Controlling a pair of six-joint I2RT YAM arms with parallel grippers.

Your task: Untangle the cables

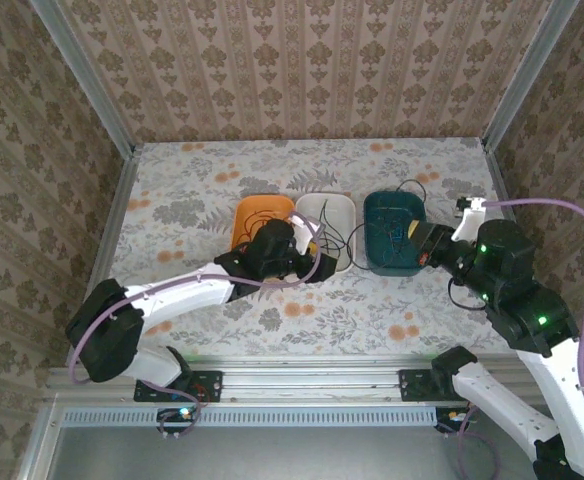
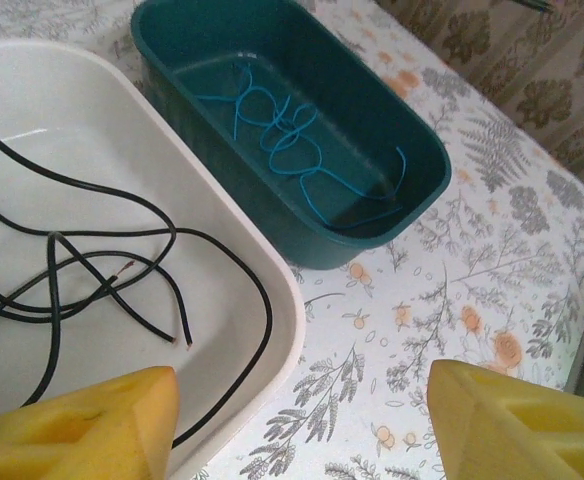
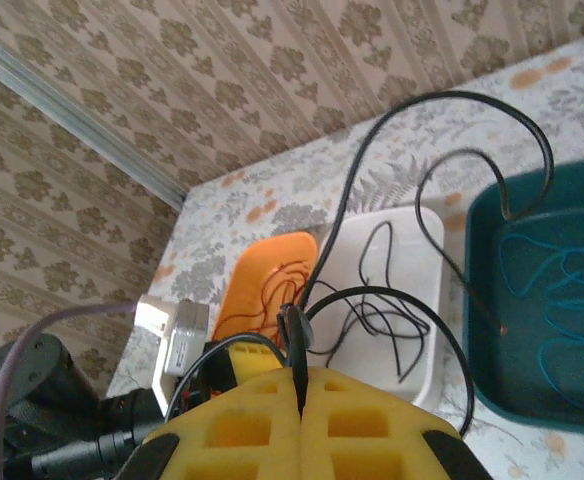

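Right wrist view: the right fingers, pressed together, pinch a thin black cable arching toward the teal plastic tray. Left fingers hang apart above black wires in the white plastic tray.

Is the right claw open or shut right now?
Shut. In the right wrist view, the right claw has its yellow fingers pressed together with no gap, pinching a black cable that loops upward.

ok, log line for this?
left end effector: open, by white tray | right end effector: shut on black cable | blue cable: in teal tray
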